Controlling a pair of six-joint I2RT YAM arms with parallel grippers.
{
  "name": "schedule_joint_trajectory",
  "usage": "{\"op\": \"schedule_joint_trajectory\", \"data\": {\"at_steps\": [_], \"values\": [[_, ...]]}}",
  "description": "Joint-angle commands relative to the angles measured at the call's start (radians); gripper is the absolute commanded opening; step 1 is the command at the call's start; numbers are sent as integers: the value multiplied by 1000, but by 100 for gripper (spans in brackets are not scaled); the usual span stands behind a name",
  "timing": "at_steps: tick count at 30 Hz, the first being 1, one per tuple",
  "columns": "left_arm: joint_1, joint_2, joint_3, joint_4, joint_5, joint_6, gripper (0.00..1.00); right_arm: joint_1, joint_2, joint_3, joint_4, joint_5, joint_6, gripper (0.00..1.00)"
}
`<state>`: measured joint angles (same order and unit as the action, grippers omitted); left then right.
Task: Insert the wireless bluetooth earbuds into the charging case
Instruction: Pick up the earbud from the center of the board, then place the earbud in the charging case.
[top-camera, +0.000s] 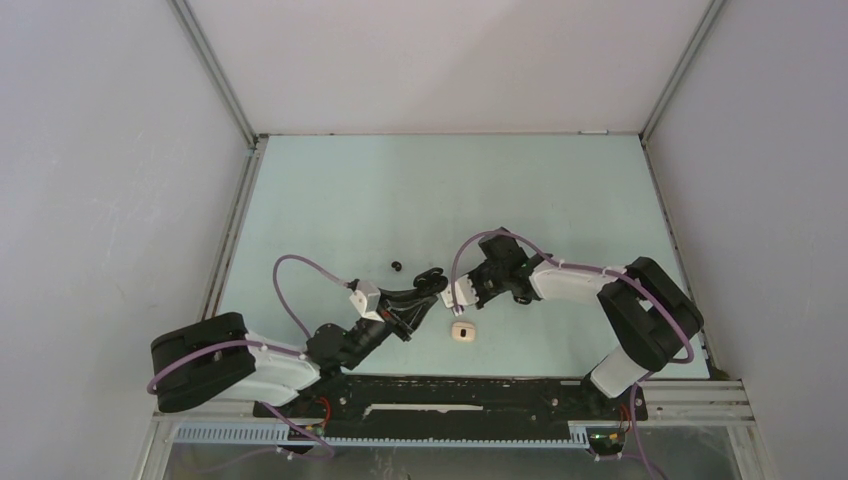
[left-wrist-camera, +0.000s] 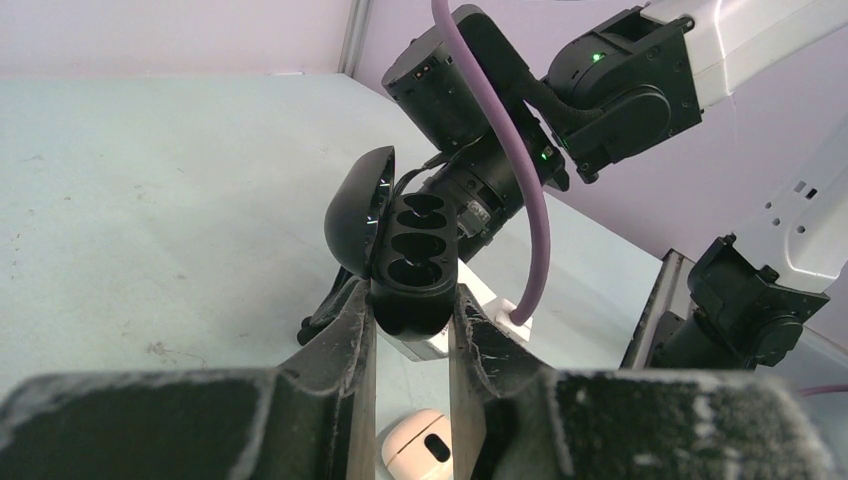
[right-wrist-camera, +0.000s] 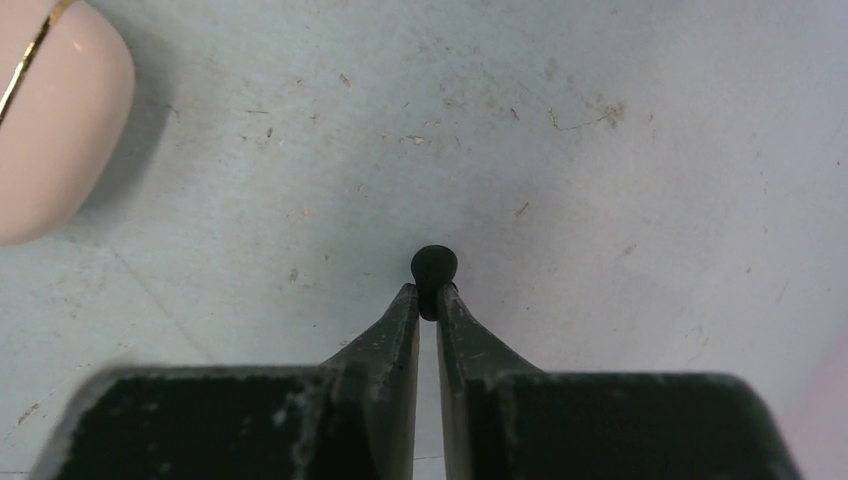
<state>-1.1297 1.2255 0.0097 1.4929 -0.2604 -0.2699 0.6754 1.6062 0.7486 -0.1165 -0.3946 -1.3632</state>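
Observation:
My left gripper (left-wrist-camera: 410, 302) is shut on the black charging case (left-wrist-camera: 412, 268) and holds it above the table. Its lid (left-wrist-camera: 355, 212) is swung open to the left, and the case's hollow sockets face up. In the top view the case (top-camera: 432, 276) sits at the tip of the left gripper (top-camera: 428, 288). My right gripper (right-wrist-camera: 427, 296) is closing on a tiny black earbud (right-wrist-camera: 433, 266) at the fingertips over the table. The right gripper (top-camera: 468, 293) hangs just right of the case. A second black earbud (top-camera: 396, 265) lies loose on the table to the left.
A cream oval case (top-camera: 463, 331) lies shut on the table below both grippers, seen also as the cream case (left-wrist-camera: 420, 455) and the cream case (right-wrist-camera: 48, 130). The right arm (left-wrist-camera: 600, 90) crowds close behind the held case. Walls enclose the pale table (top-camera: 420, 190).

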Motion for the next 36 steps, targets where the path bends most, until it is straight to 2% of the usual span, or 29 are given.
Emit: {"op": "schedule_joint_trajectory", "data": {"at_steps": [1, 5, 9, 12, 16, 24, 30, 36], "values": [[8, 4, -72, 36, -11, 10, 0, 8, -4, 35, -45, 19, 39, 7], [9, 6, -71, 36, -2, 25, 0, 8, -122, 58, -217, 4, 86, 4], [10, 24, -57, 37, 25, 57, 0, 6, -306, 74, -484, -42, 152, 3], [10, 71, -23, 36, 92, 86, 0, -5, -394, 142, -716, -124, 226, 3], [10, 159, 43, 36, 208, 101, 0, 22, -497, 192, -875, -198, 338, 3], [9, 276, 122, 44, 405, 83, 0, 81, -535, 279, -934, -269, 530, 3], [8, 304, 127, 44, 449, 78, 0, 96, -486, 320, -939, -306, 586, 3], [8, 309, 134, 44, 469, 73, 0, 101, -451, 362, -900, -280, 660, 2]]}}
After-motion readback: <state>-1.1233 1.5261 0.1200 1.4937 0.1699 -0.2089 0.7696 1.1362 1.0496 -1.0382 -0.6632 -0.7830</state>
